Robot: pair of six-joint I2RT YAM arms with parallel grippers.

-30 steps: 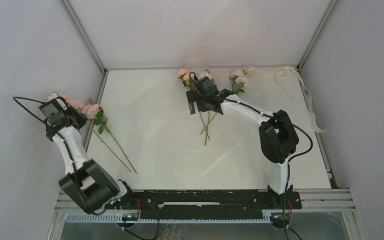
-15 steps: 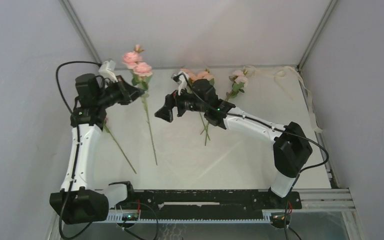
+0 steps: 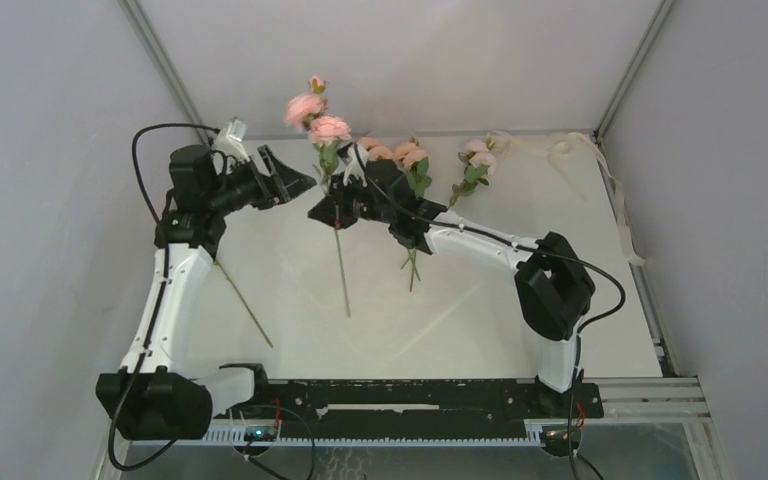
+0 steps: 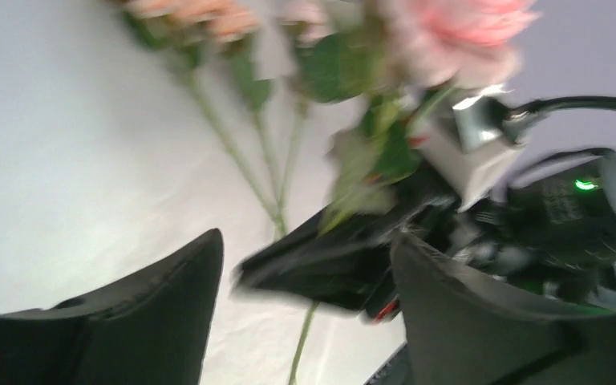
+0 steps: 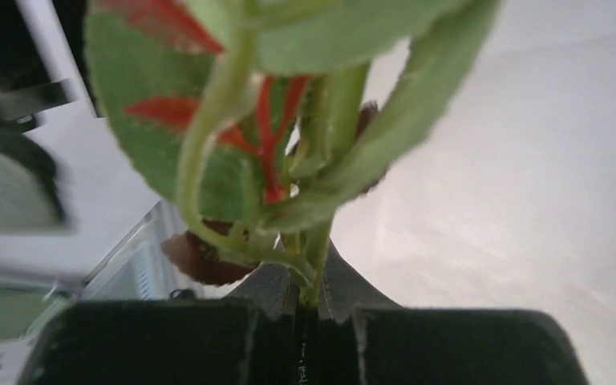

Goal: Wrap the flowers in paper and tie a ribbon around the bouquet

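Observation:
A stem of pink flowers [image 3: 316,112] stands upright in the air over the back of the table, its long stem [image 3: 343,280] hanging down. My right gripper [image 3: 328,208] is shut on that stem just under the leaves [image 5: 208,120], and the jaws [image 5: 311,293] pinch the green stalk. My left gripper [image 3: 295,180] is just left of it, open, with its fingers [image 4: 160,321] spread clear of the right gripper's black body. More flowers [image 3: 405,156] lie at the back of the table on the thin white paper [image 3: 430,300]. The cream ribbon [image 3: 560,148] lies at the back right.
Another pink stem [image 3: 474,160] lies at the back near the ribbon. A single long green stem [image 3: 245,310] lies near the left edge. Grey walls and metal frame posts [image 3: 165,70] enclose the table on three sides.
The left arm rose from the left edge and carried the flower stem to the back middle. The right gripper shut on the stem and the left gripper opened.

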